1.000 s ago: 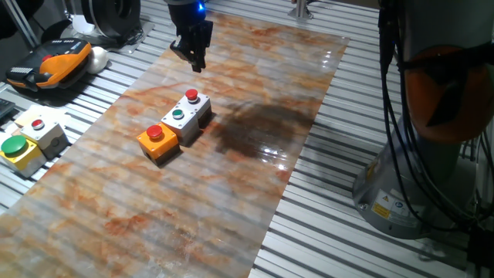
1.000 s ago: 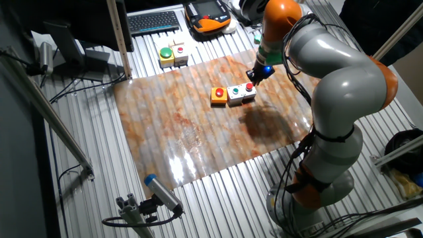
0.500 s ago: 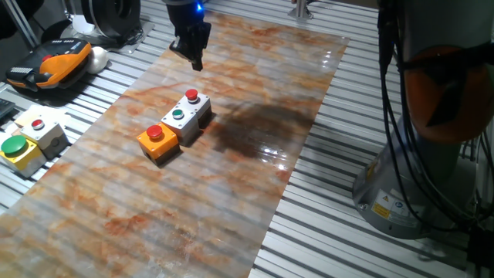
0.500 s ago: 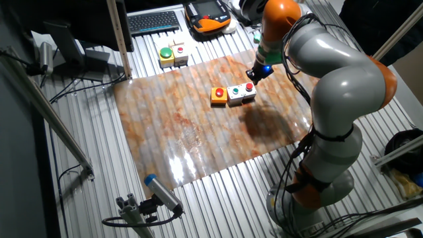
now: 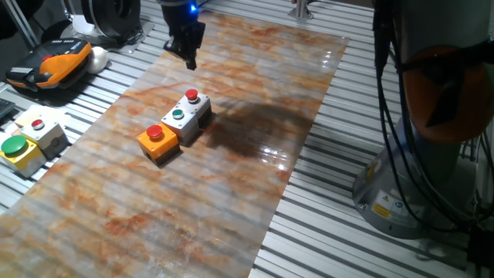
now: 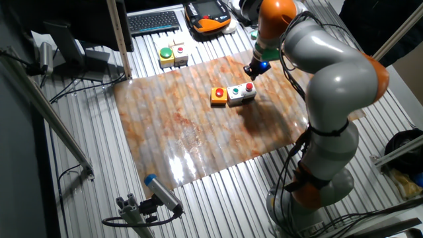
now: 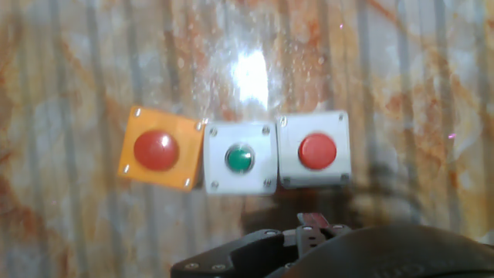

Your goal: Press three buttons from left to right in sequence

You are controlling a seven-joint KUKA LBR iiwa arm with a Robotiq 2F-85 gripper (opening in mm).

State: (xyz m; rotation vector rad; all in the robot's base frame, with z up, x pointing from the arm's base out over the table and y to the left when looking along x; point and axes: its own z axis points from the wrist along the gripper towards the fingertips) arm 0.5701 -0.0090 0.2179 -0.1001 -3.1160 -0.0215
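Buttons: we see the orange box with red cap (image 7: 157,149), the grey box with green cap (image 7: 239,158) and the grey box with red cap (image 7: 314,150) touching in one row on the marbled surface (image 5: 255,69), an order that suits a left-to-right pass.
Claw: our claw (image 5: 187,52) hangs above the surface, beyond the row's far end and apart from every cap.
Claw state: shut.
Step, as we judge it: the orange box, at the row's left end, seems the cap to reach.

Yellow box (image 5: 17,152) touching beige box (image 5: 45,133); keyboard (image 6: 153,22)
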